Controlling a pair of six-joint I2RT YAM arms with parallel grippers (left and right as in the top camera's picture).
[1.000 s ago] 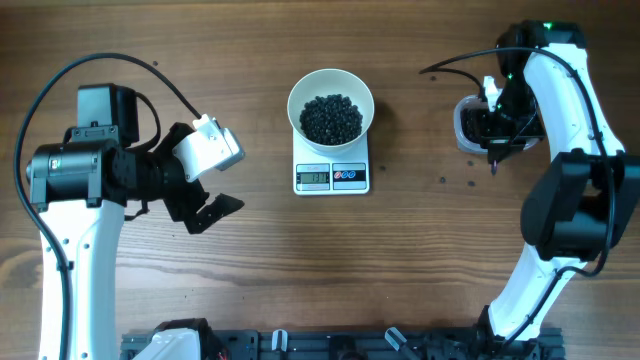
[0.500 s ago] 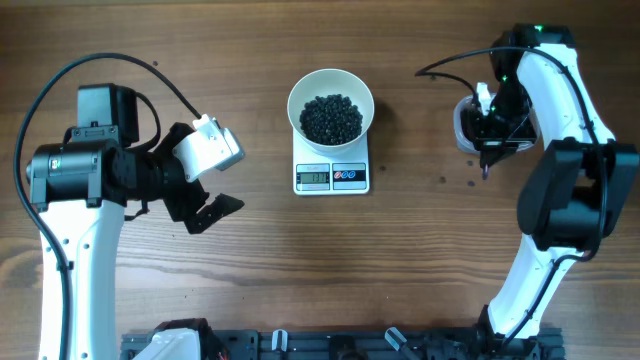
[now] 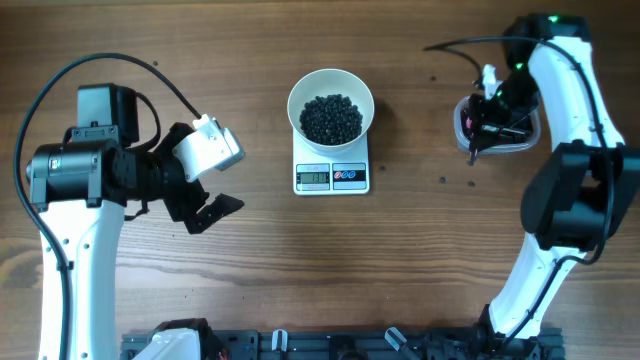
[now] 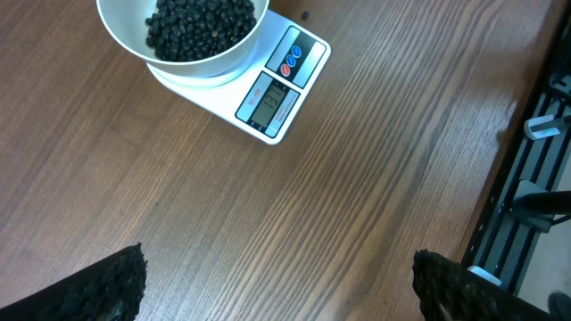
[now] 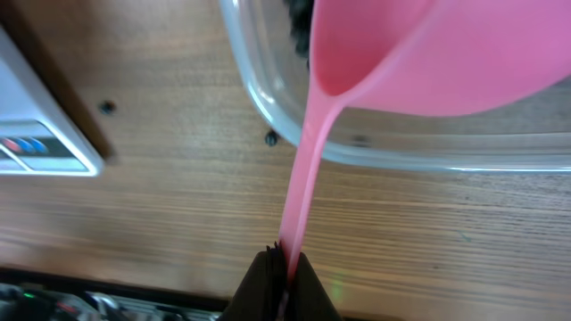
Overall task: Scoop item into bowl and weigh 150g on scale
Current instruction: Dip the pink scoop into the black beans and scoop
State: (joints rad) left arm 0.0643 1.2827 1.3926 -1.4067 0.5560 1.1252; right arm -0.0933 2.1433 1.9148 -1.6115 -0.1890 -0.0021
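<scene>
Right end effector (image 5: 285, 267) is pressed together, pinching the thin handle of the pink scoop (image 5: 428, 53). The scoop cup sits ahead of it, over the near wall of the clear tub (image 5: 268, 116). Looks like a dip for another load.

Take a small load, keep the cup level on the carry, and tip slowly over the bowl centre. Near target, trickle.

Scale (image 3: 331, 177) readout isn't legible, so I can't tell how much is left to add.

Only part of the cup's inside shows, so I can't tell if it's loaded. A few dark beads show in the tub ahead of the cup.

Stray bead (image 5: 270, 138) on the bench, just outside the tub wall.

Left end effector (image 4: 281, 285) is spread wide, holding nothing. Ahead of it, the bowl (image 4: 116, 36) sits on the scale with beads (image 3: 331, 118) covering its bottom.
</scene>
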